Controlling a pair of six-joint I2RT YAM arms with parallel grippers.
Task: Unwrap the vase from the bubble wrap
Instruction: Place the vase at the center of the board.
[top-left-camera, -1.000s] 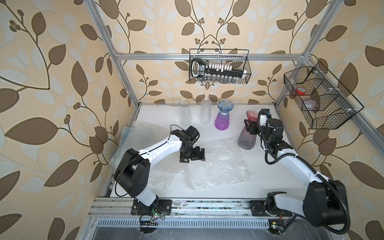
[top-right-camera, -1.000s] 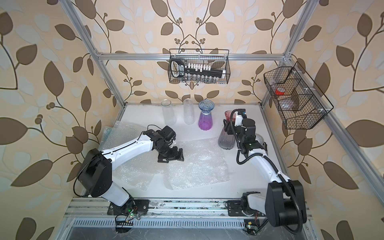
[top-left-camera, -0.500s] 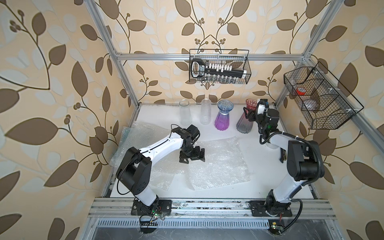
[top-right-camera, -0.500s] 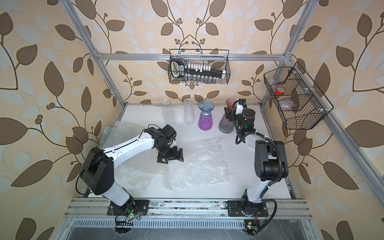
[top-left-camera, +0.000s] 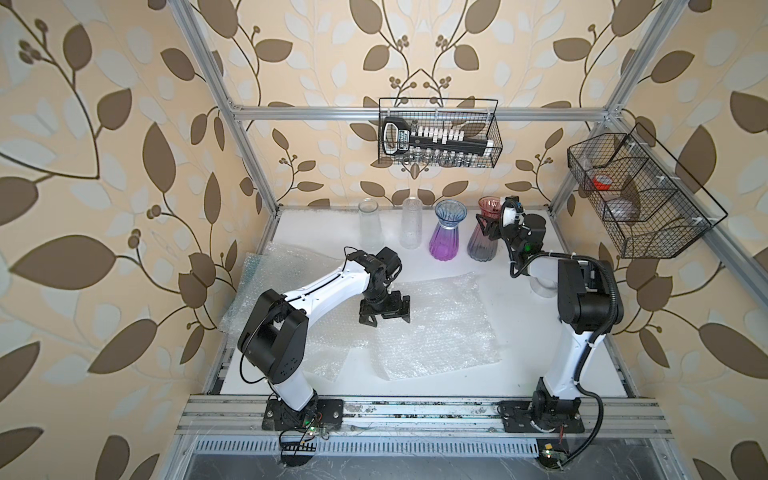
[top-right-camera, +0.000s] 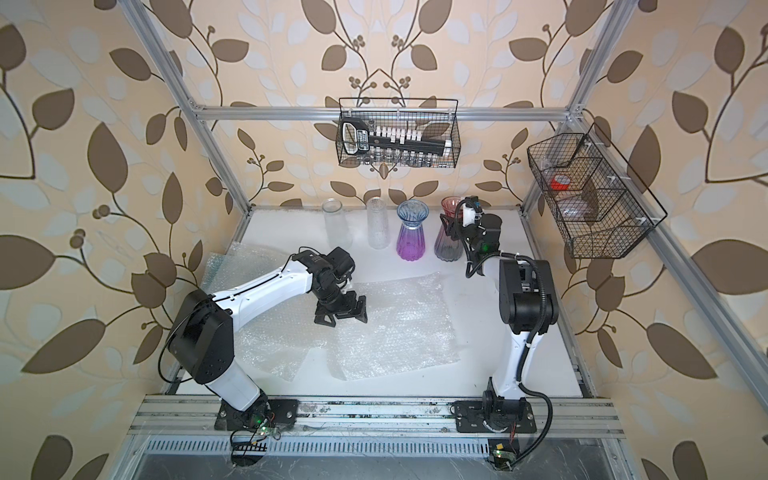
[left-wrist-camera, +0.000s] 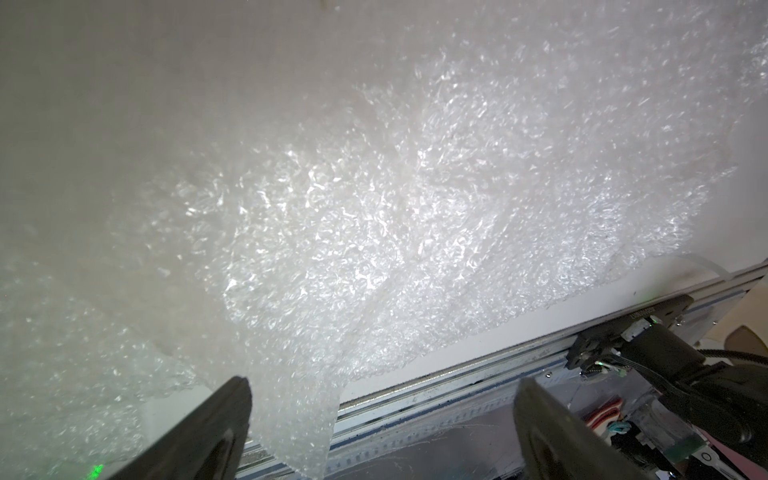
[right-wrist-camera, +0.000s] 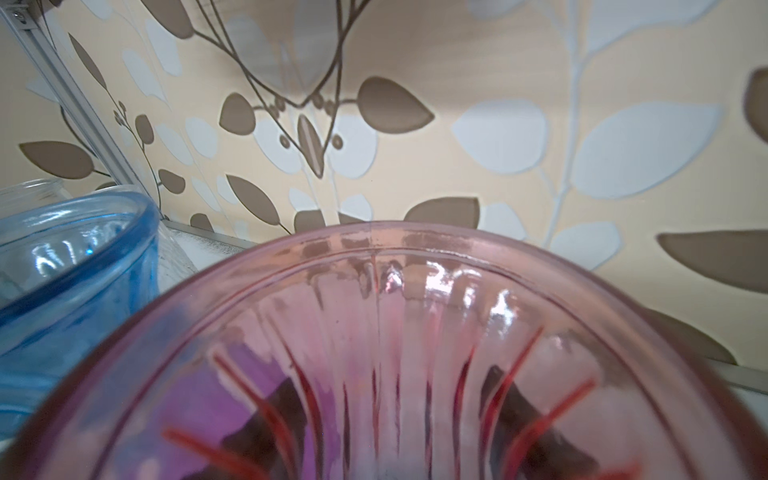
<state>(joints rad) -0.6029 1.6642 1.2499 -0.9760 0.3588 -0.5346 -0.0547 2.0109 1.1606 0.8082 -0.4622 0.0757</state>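
R claw (top-left-camera: 490, 226) is at the back of the table (top-left-camera: 519, 365), jaws part-closed round the neck of the vase (top-left-camera: 482, 245). It looks like a real grip, w/ dark shapes either side of the neck showing through the glass in the wrist view. The vase (right-wrist-camera: 395, 332) is bare, no wrap on it, and sits at the right end of the back row, just beside the blue vase (top-left-camera: 445, 241). I can't tell if the base is fully down on the table. L claw (top-left-camera: 384, 319) is wide open and empty, hovering close over the wrap (top-left-camera: 436, 328), which lies flat mid-table w/ more sheets toward the left wall. Risks: if I let go before the base is seated, the vase drops and could tip. It's tall glass w/ a narrow neck, so a sideways nudge on pulling out may rock it into the blue vase (right-wrist-camera: 75, 266). Smooth glass could also slip in the jaws. L fingers (left-wrist-camera: 216, 428) could snag the wrap (left-wrist-camera: 374, 208) and drag it. Vase is upright, long axis vertical, mouth up. Wrap's long side runs roughly front-to-back, a bit skewed.
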